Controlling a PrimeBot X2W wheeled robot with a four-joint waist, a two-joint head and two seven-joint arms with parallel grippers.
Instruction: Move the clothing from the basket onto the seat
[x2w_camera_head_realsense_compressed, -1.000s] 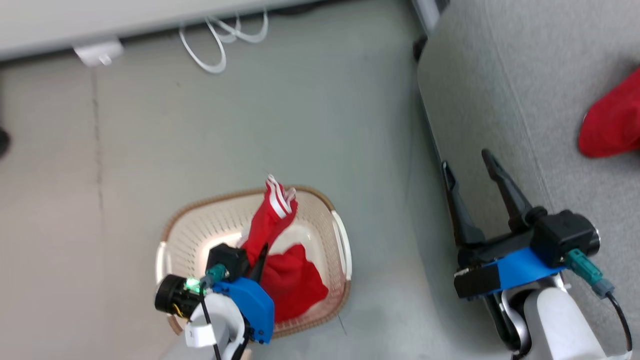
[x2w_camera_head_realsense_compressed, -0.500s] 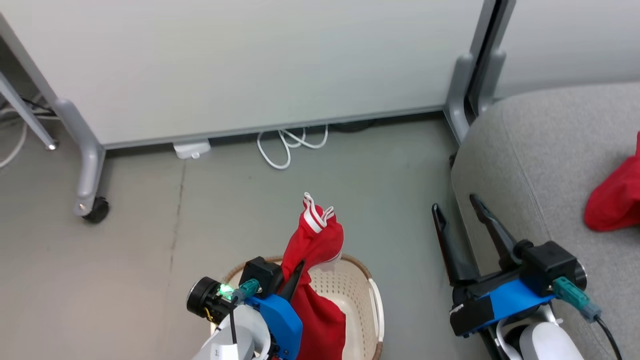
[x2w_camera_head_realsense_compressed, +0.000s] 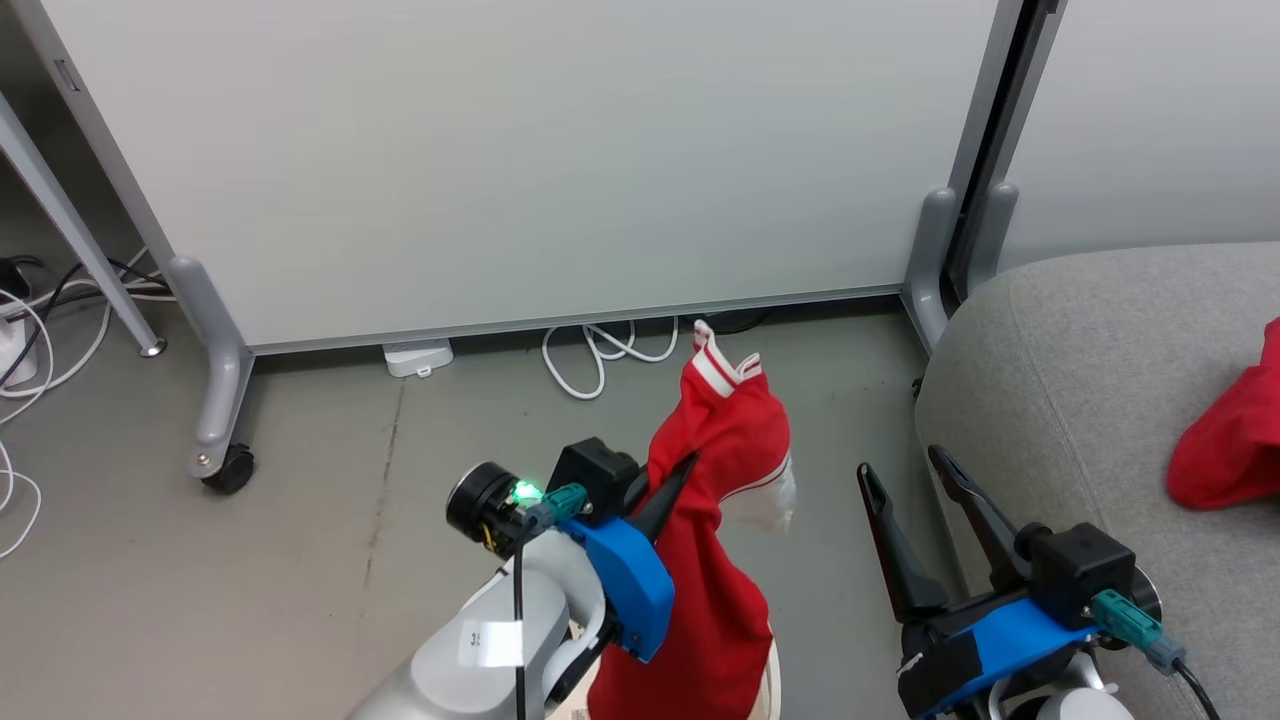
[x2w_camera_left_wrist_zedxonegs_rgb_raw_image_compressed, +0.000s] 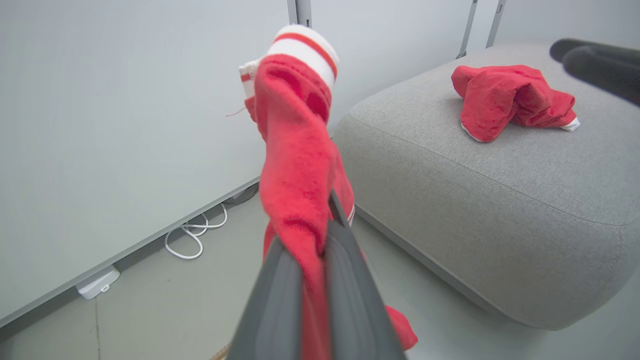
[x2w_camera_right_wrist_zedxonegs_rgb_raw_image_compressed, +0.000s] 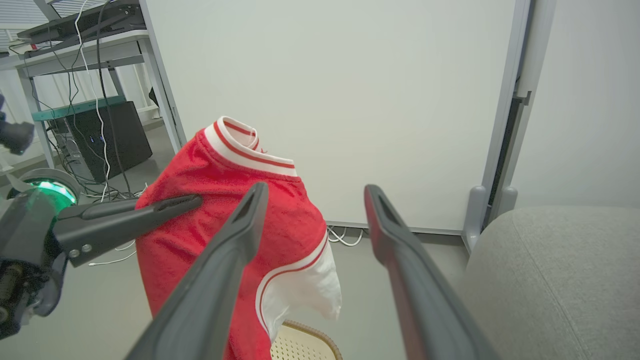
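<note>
Left end effector (x2w_camera_head_realsense_compressed: 672, 482): fingers pressed together, pinching a fold of the red garment (x2w_camera_head_realsense_compressed: 725, 450). In the left wrist view the cloth is squeezed between the two dark fingers (x2w_camera_left_wrist_zedxonegs_rgb_raw_image_compressed: 280, 280).
Red garment: hangs in the air from that pinch. Its white-striped band (x2w_camera_right_wrist_zedxonegs_rgb_raw_image_compressed: 245, 147) stands up above the fingertips, and the rest drapes down below them. A white-trimmed flap hangs on the side facing the right end effector.
Garment against basket: the basket (x2w_camera_right_wrist_zedxonegs_rgb_raw_image_compressed: 300, 345), with its brown rim, sits below the hanging cloth at the bottom edge of the right wrist view. Whether the lowest cloth touches it cannot be told.
Right end effector (x2w_camera_head_realsense_compressed: 900, 465): fingers spread wide with nothing between them. It is just beside the held garment on the seat side and apart from it.
Seat (x2w_camera_head_realsense_compressed: 1080, 350): light grey, to the robot's right of both end effectors.
Second red garment (x2w_camera_left_wrist_zedxonegs_rgb_raw_image_compressed: 510, 97): lies crumpled on top of the seat, well apart from both end effectors.
Background: grey floor (x2w_camera_head_realsense_compressed: 330, 560), white panel on a castor (x2w_camera_head_realsense_compressed: 225, 467), and a coiled white cable (x2w_camera_head_realsense_compressed: 600, 360).
</note>
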